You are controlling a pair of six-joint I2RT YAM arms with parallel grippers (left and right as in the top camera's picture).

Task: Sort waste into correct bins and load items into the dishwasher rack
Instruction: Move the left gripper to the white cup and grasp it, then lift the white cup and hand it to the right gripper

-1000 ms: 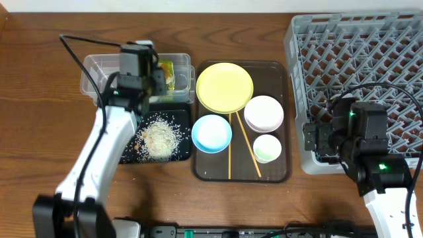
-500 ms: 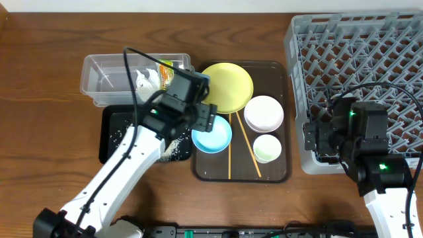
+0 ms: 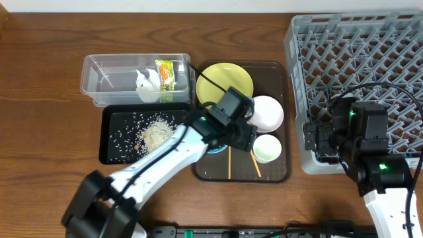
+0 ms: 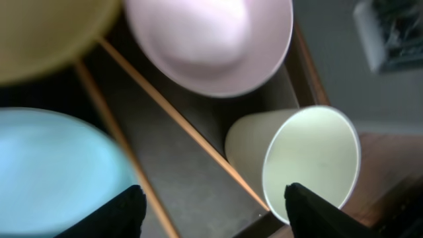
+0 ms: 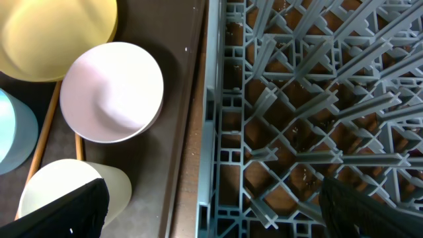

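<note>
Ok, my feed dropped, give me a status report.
Left pincer open, empty, over chopsticks between blue bowl and cup. Right pincer open at rack edge. Wrapper and paper wad in tub; nothing racked yet.

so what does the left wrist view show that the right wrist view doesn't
Only left wrist: the left tool, open, and long stretches of both chopsticks. Only right wrist: the dishwasher rack and its peg lattice close up, with the right tool open above its edge. Both: the brown tray holding the yellow plate, white bowl, white cup and blue bowl, though the right view catches just a sliver of that last bowl.
</note>
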